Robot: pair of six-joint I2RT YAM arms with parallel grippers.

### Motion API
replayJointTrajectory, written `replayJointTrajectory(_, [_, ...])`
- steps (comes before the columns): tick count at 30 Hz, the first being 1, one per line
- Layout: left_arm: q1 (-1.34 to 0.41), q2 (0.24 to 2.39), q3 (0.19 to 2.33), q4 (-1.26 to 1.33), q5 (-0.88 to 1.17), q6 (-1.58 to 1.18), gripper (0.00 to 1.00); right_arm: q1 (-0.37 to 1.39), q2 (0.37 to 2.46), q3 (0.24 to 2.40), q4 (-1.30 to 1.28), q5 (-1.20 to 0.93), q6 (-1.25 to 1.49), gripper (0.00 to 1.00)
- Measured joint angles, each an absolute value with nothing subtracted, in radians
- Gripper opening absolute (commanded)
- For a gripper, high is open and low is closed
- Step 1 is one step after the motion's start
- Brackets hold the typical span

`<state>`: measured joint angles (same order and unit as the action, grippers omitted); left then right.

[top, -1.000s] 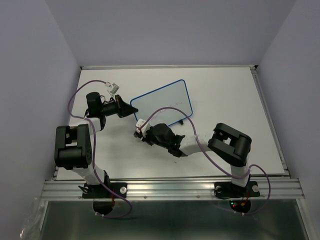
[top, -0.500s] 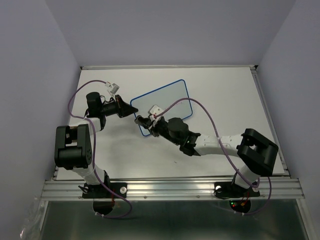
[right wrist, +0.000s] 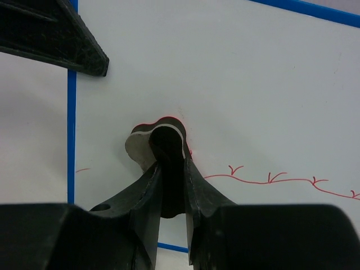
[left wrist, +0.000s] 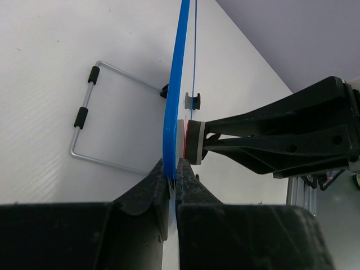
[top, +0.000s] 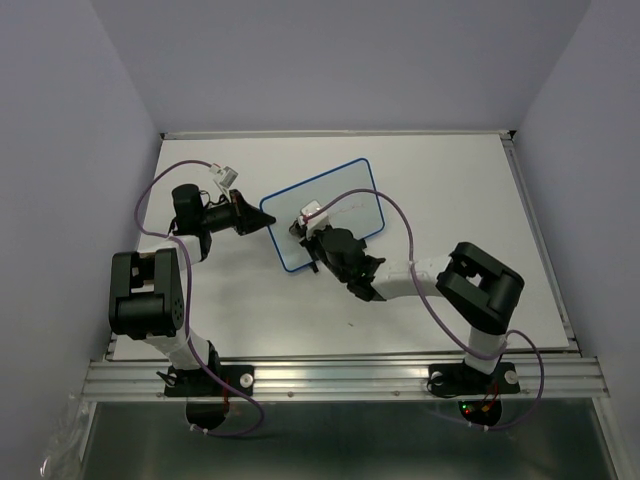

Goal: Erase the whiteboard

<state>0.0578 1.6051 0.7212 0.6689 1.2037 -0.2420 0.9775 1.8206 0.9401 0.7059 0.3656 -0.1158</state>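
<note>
- Clamped left pincer [left wrist: 173, 169] tight on 9 o'clock edge of blue-framed white rectangular whiteboard [top: 340, 200].
- Pressed small black eraser block [left wrist: 193, 142], squeezed in right pincer [right wrist: 169, 169], against board, beside red marker line [right wrist: 270, 181].

- The desk [top: 480, 190] is a plain white rectangle with a metal rail [top: 340, 372] along its near edge.
- The whiteboard [top: 320, 190] sits left of the desk's centre, turned at an angle to its edges.
- Its wire stand [left wrist: 81, 117], with black sleeves, rests on the desk behind the board.
</note>
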Motion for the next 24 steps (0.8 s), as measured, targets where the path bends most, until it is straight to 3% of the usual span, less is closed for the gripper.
replayJointTrajectory(24, [0.058, 1.601, 0.72, 0.667, 1.195, -0.245, 0.0, 1.056, 1.885, 1.007, 0.522, 0.121, -0.371, 0.01])
